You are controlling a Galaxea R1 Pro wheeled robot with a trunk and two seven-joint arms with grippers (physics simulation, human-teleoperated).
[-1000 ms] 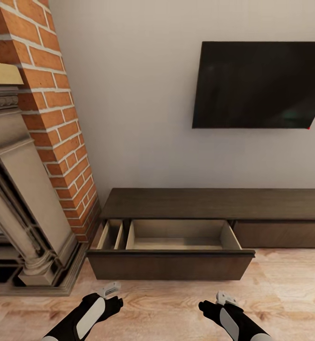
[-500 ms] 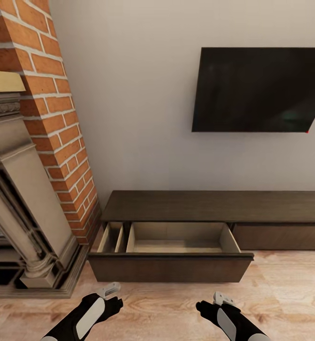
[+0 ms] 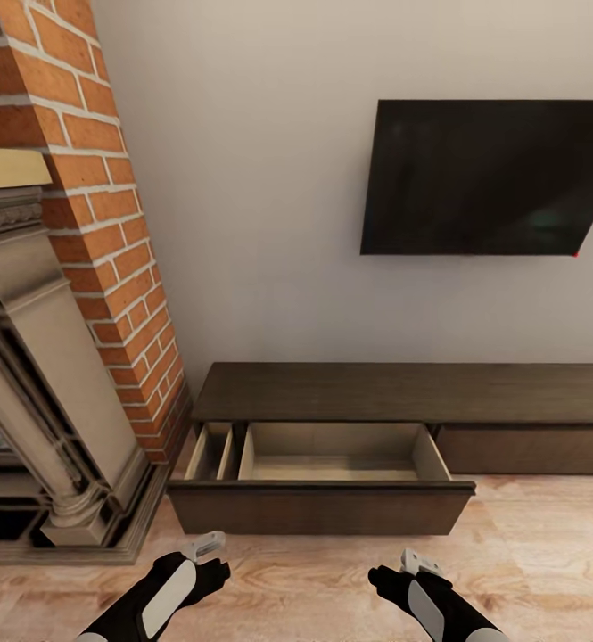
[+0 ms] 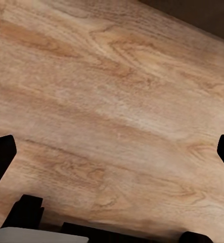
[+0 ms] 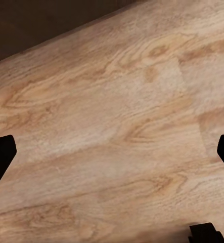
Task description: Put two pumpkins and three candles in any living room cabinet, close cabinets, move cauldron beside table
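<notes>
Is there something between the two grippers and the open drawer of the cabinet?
Nothing visible: bare wood floor separates the left gripper and right gripper from the open drawer of the cabinet. Both jaws are open.

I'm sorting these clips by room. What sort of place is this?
Most likely a living room: a dark flat television hangs on the wall above a long low wooden cabinet with one drawer pulled open, beside a brick fireplace on a wood floor.

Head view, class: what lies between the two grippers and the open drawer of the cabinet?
Only bare wooden floor lies between the left gripper, the right gripper and the open drawer of the cabinet, seen in the head view.
</notes>
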